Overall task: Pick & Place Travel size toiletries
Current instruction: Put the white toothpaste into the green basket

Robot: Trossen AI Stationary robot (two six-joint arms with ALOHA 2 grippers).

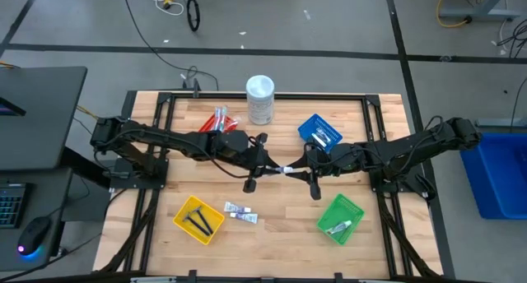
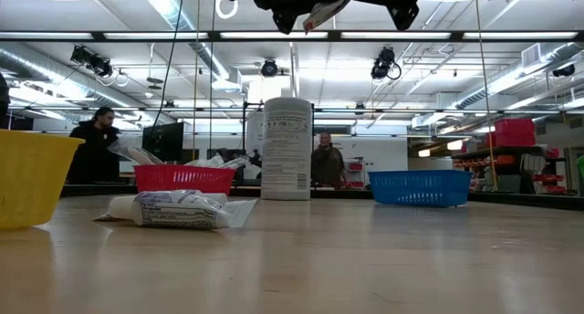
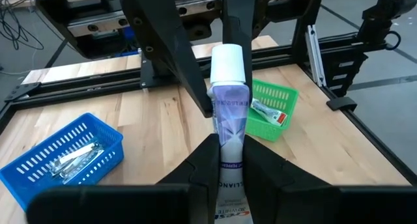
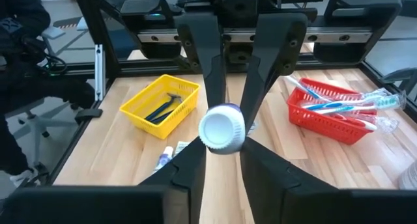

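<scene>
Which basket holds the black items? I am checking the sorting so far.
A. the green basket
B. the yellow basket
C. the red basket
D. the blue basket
B: in the high view the thin black pieces lie inside the yellow basket at the table's near left, and the right wrist view shows them there too.

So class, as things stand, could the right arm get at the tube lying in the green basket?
Probably not yet: the right gripper is busy at mid-table, closing on the cap end of the tube that the left gripper holds. The green basket itself is near and uncovered.
</scene>
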